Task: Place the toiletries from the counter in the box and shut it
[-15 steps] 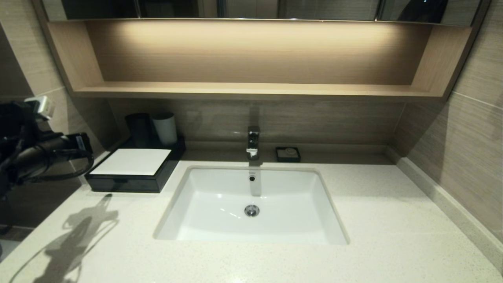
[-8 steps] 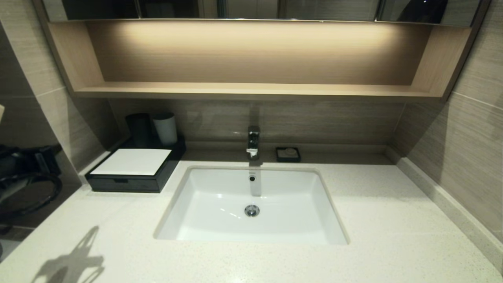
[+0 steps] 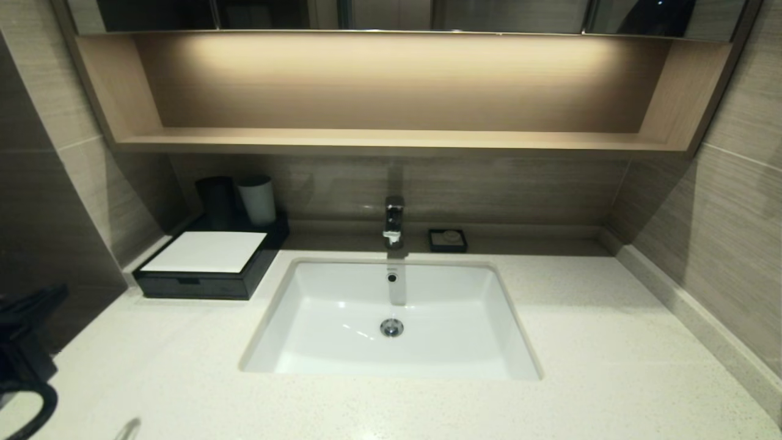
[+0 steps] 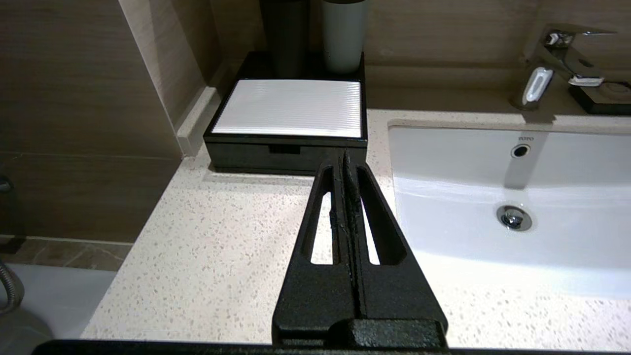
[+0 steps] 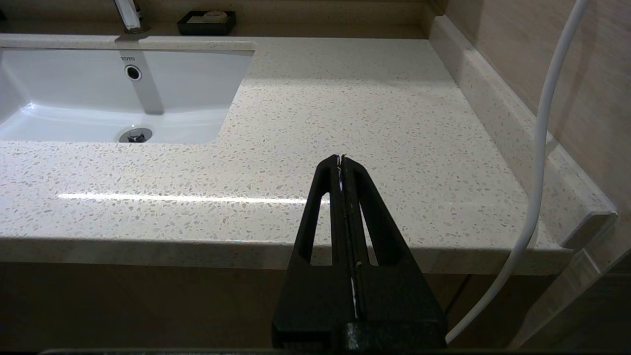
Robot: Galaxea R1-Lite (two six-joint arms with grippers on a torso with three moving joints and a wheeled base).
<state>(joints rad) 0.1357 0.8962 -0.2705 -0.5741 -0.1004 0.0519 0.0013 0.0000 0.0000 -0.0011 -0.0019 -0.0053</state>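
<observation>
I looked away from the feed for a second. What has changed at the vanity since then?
The left arm has moved from beside the box to the counter's near left corner, and its shadow has slid off. Its pincer is shut and empty, taking or releasing nothing. The box, closed, and the sink are unchanged.

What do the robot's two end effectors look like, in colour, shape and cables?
Both the left end effector and the right end effector are matte black with a rough, grainy surface. Each has two long fingers that taper to a narrow tip, and each finger has a long slot cut through it. A white cable runs beside the right one. The head view shows black cable loops at the left arm.
</observation>
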